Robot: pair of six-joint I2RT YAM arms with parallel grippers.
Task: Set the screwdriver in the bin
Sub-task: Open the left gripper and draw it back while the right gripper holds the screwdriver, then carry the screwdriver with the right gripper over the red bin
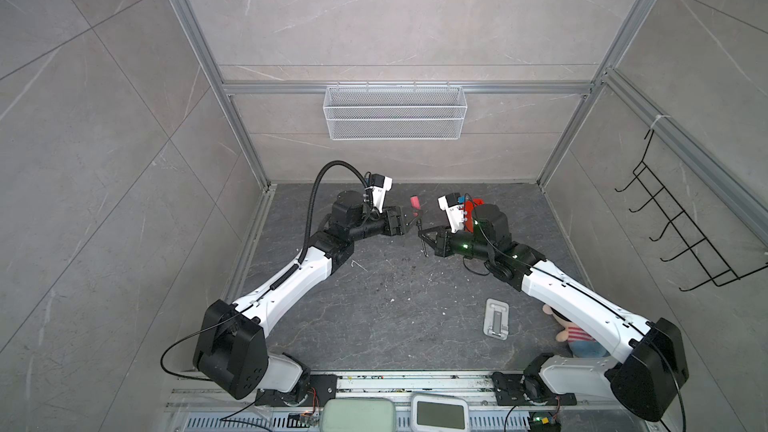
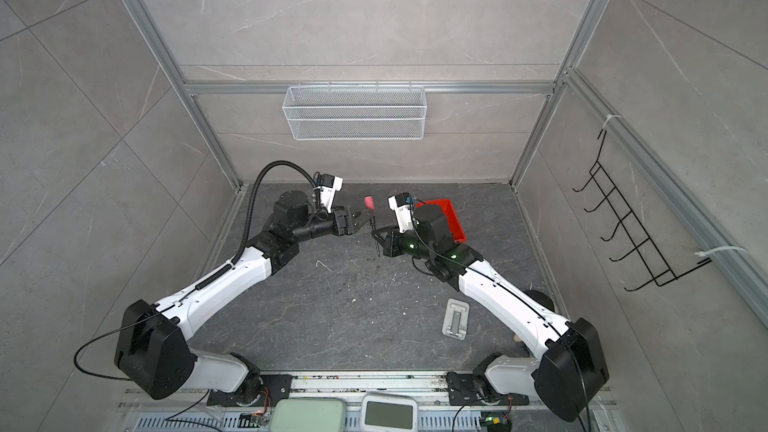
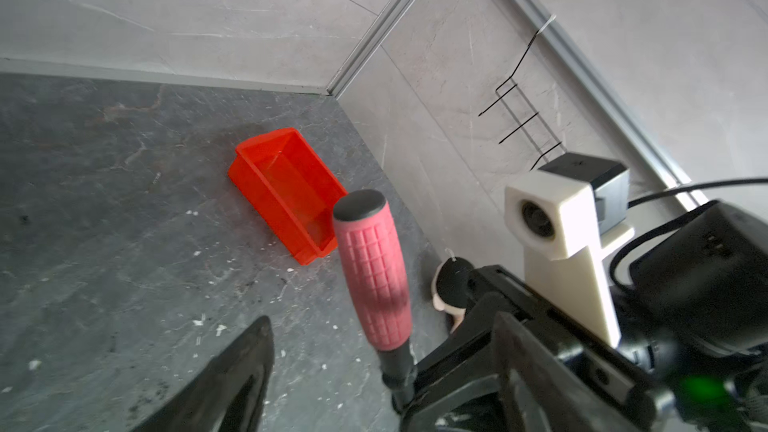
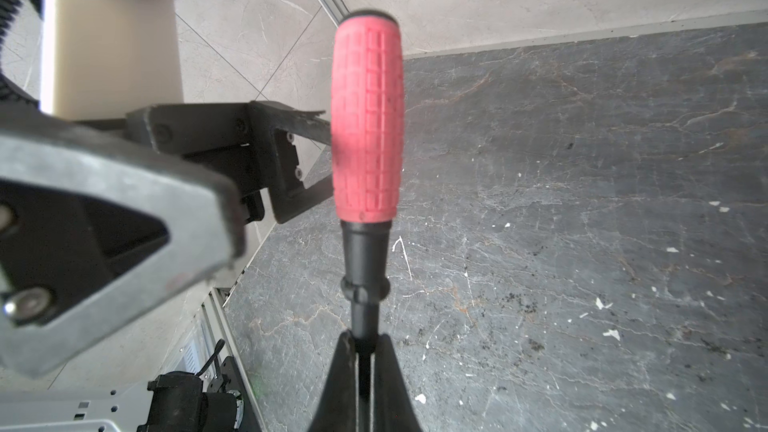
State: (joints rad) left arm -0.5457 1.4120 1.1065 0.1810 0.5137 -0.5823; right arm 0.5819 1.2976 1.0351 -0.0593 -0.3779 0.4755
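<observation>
**mk:** Top views first. Where's the screwdriver (image 1: 414,202) vs the grippers?

**jo:** It's up off the floor, pinched in the right gripper (image 1: 422,236), whose jaws are closed tight on the thin shaft. The pink handle sticks out on the back wall side of those fingers and the tip on the near side, so the long axis crosses the fingers roughly square. The left gripper (image 1: 409,218) is spread wide just beside the black collar, gripping nothing. It looks the same in both top views. The bin (image 2: 451,218) sits behind the right arm, well apart from the tool.

**mk:** Left wrist cam?

**jo:** The handle fills the middle, dark end cap pointing away from the right gripper's clamp just under the collar. One of the left fingers (image 3: 232,380) stands off to the side, not touching. The bin (image 3: 266,197) is on the floor beyond the handle.

**mk:** Right wrist?

**jo:** The shaft is squeezed between both fingers (image 4: 338,384), with collar and handle running straight out from them. A left finger passes behind the handle. Can't tell if it touches.
</observation>
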